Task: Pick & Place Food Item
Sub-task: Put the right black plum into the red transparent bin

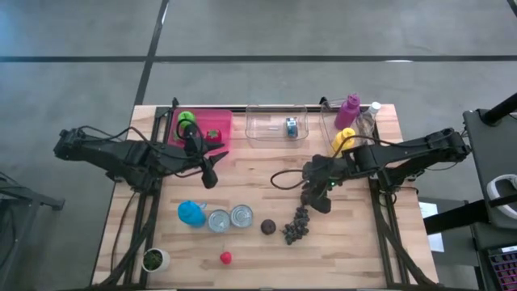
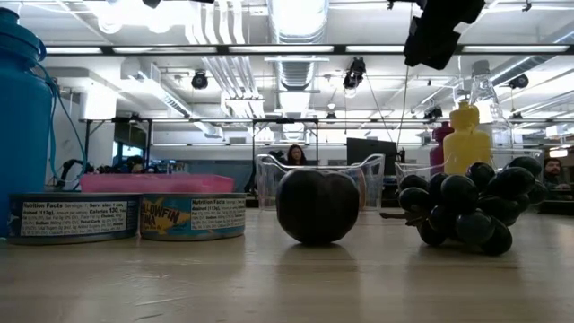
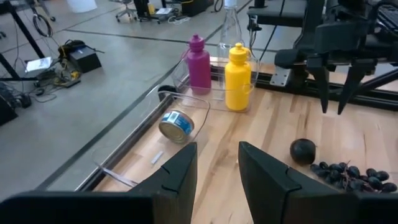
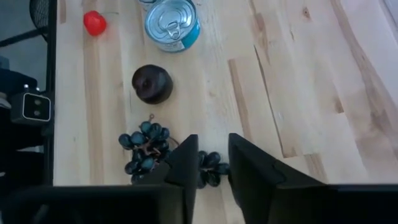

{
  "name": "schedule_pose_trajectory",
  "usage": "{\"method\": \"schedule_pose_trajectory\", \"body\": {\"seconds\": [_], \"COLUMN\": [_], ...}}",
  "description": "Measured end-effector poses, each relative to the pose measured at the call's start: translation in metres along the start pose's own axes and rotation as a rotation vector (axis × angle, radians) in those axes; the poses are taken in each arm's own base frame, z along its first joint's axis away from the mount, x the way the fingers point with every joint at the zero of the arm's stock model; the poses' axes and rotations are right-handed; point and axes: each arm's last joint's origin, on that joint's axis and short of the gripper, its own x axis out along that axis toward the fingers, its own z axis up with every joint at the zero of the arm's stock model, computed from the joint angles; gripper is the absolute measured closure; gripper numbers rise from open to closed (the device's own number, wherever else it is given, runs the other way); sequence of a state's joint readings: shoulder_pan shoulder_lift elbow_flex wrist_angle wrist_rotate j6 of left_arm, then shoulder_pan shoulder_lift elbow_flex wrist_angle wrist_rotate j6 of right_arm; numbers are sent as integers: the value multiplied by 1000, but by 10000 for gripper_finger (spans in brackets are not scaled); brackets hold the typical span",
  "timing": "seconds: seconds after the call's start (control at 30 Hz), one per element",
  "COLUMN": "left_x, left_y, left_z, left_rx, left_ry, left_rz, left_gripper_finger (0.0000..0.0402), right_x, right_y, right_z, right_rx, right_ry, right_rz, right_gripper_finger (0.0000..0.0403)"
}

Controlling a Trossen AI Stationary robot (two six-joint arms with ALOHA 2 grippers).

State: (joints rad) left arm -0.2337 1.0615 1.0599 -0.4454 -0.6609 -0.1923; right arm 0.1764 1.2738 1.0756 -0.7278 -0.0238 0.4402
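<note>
My right pincer [image 4: 208,171], slightly parted and empty, hovers over the grape bunch [image 4: 149,155], whose long axis runs toward the counter's front edge; my right arm's nearer.

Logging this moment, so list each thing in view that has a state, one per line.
left gripper: open, empty, above the table
right gripper: open, empty, over the grapes
plum: loose on the table
clear bin: holds one can on its side
pink bin: holds food items
</note>
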Motion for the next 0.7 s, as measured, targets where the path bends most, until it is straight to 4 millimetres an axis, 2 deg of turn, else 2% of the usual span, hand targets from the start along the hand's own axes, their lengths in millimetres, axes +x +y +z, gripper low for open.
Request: {"method": "schedule_pose_trajectory", "body": {"seconds": [0.4, 0.53, 0.7], "left_x": [0, 0, 0], "left_y": [0, 0, 0], "left_z": [0, 0, 0], "left_rx": [-33, -46, -45], "left_ry": [-2, -2, -2], "left_rz": [-1, 0, -1], "left_gripper_finger": [284, 284, 284], "right_x": [1, 12, 37], "right_y": [-2, -6, -7], "right_z": [-5, -10, -12], "right_rx": [-45, -81, -190], "right_ry": [58, 147, 240], "right_rz": [-26, -75, -104], "right_gripper_finger": [209, 189, 181]}}
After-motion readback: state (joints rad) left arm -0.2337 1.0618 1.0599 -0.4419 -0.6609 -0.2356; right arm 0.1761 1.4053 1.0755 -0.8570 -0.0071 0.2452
